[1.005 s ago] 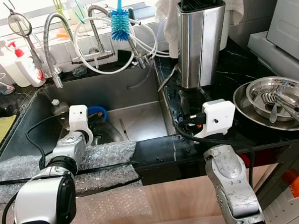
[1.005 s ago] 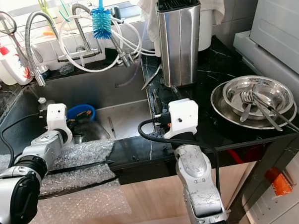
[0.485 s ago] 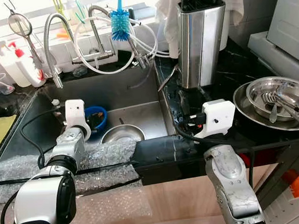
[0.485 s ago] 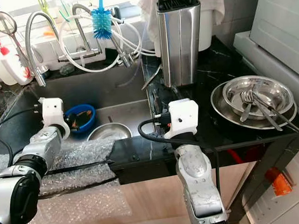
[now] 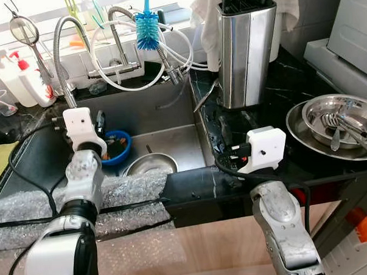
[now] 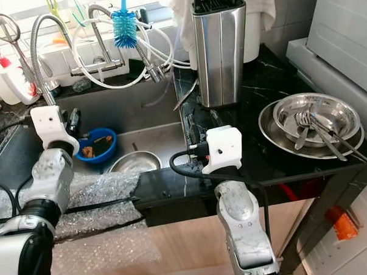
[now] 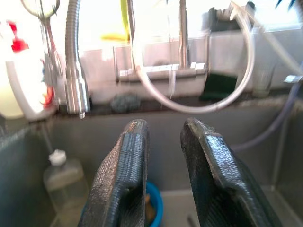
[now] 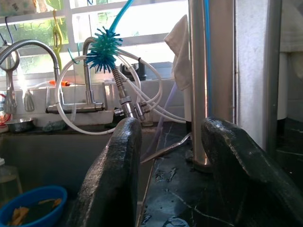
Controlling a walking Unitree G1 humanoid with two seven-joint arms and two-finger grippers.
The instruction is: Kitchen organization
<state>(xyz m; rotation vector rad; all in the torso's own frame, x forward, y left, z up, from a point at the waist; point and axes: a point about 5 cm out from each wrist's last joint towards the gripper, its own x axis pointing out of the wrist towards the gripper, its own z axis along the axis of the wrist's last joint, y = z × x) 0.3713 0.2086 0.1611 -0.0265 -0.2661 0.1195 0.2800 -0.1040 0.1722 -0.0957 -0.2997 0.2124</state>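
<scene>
The left gripper point(image 7: 163, 156) hangs over the sink point(image 5: 171, 144), jaws parted and empty; lowering carelessly could hit the blue bowl. The right gripper point(image 8: 170, 161), jaws open, risks nudging the knife block point(image 5: 245, 49) off the desk point(image 5: 278, 84)

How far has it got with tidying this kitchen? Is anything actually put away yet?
Some looks sorted: metal bowls holding cutlery sit stacked on the counter right of the knife block. Nothing is in hand: the left gripper hangs open and empty above the sink, and the right gripper is open over the counter edge. Left to do: a blue bowl with scraps and a steel bowl lie in the sink.
</scene>
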